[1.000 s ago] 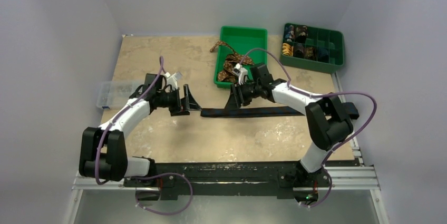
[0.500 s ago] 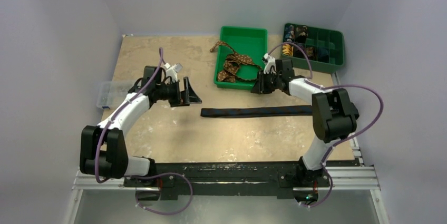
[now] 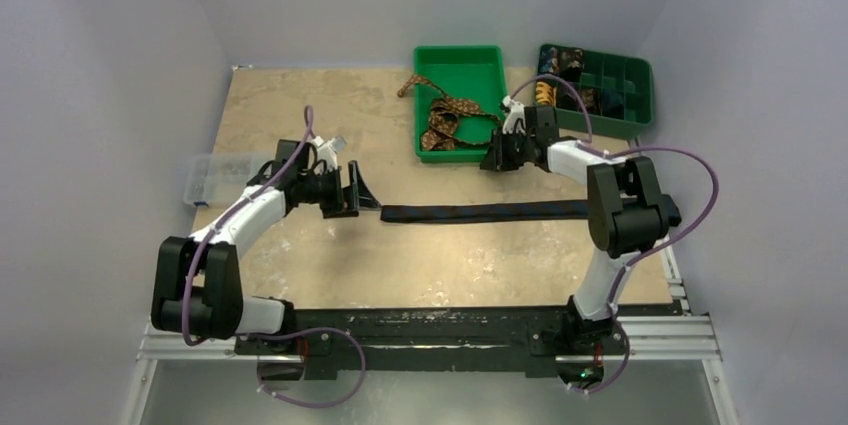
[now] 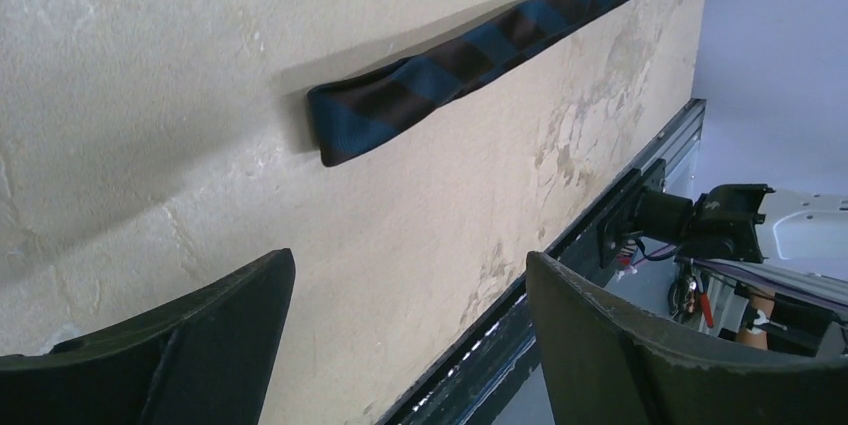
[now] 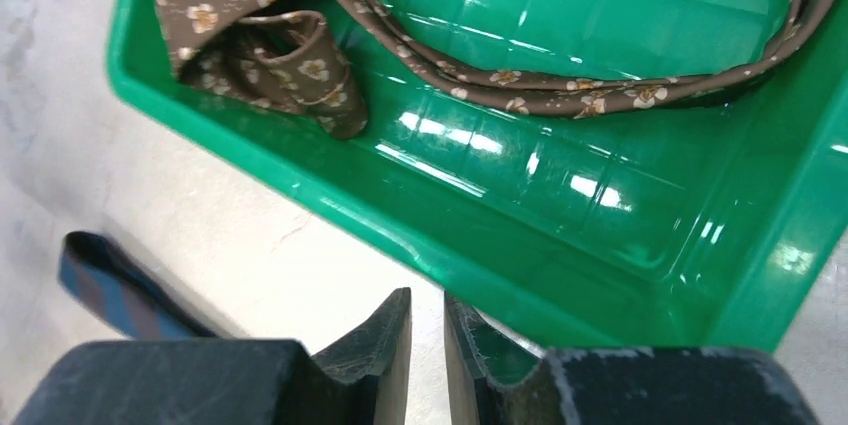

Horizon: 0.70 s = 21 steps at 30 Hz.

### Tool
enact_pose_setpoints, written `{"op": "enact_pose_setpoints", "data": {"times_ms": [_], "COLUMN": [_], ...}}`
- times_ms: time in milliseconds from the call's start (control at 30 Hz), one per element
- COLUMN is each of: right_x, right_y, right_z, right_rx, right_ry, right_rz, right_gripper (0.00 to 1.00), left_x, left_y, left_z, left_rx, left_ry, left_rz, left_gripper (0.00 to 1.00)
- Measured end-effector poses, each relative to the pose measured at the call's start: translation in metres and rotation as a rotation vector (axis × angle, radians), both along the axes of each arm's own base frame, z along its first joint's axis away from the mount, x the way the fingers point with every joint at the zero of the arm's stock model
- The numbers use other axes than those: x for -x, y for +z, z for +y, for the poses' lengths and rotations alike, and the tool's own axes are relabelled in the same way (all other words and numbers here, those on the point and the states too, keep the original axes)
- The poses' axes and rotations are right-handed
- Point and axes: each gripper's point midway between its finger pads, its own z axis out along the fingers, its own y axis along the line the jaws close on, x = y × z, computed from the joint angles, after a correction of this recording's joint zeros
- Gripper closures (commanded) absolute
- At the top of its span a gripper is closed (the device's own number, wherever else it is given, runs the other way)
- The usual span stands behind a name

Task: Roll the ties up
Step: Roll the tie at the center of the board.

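Filling most of the top view was the tan table [image 3: 300, 115]. At its 12 o'clock edge sat a green tray [image 3: 460, 75]. At 1 o'clock sat a green box with little rooms [image 3: 600, 127].

The dark blue tie [image 3: 480, 212] lay flat and straight across the middle of the table. It ran from 9 o'clock to 3 o'clock and was not rolled. The brown tie [image 3: 440, 125] lay in a loose heap inside the tray. One end hung over the tray's 10 o'clock rim onto the table.

The left gripper [image 3: 365, 195] was at 9 o'clock of the blue tie's left end, very near but not touching it. Its fingers stood wide apart and held nothing. In the left wrist view, the tie's end lay at 11 o'clock from the gap between the fingers.

The right gripper [image 3: 497, 160] was at the tray's 4 o'clock corner. Its fingers were almost closed, with only a thin slit between them, and nothing could be seen in it. The blue tie lay apart from it at 6 o'clock. The brown tie lay at 10 o'clock from it, inside the tray.
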Motion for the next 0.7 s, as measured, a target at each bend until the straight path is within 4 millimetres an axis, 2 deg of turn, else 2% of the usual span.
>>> {"op": "enact_pose_setpoints", "data": {"times_ms": [67,167,267,333,400,467,633,700], "right_x": [0.005,0.028,0.059,0.080,0.102,0.121,0.129,0.132], "right_y": [0.011,0.041,0.072,0.078,0.072,0.057,0.017,0.011], "right_z": [0.003,0.014,0.049,0.079,0.107,0.125,0.132,0.131], "right_rx": [-0.025,-0.101,-0.199,-0.249,-0.283,-0.303,-0.297,-0.293], "right_ry": [0.013,0.025,0.085,0.153,0.215,0.255,0.227,0.224], "right_rz": [-0.010,-0.032,-0.064,-0.057,-0.022,0.038,0.153,0.169], "right_gripper": [0.82,0.85,0.86,0.88,0.88,0.90,0.90,0.90], "left_x": [0.005,0.009,0.013,0.011,0.003,-0.002,-0.011,-0.015], "left_y": [-0.007,-0.018,-0.027,-0.032,-0.037,-0.043,-0.060,-0.064], "left_z": [0.000,0.000,0.000,0.000,-0.001,-0.002,-0.004,-0.005], "left_rx": [0.003,0.011,0.014,0.015,0.020,0.025,0.027,0.027], "left_ry": [0.005,0.021,0.031,0.035,0.039,0.043,0.046,0.046], "left_rz": [0.017,0.036,0.049,0.047,0.040,0.042,0.077,0.079], "left_gripper": [0.17,0.20,0.26,0.31,0.36,0.41,0.46,0.48]}}
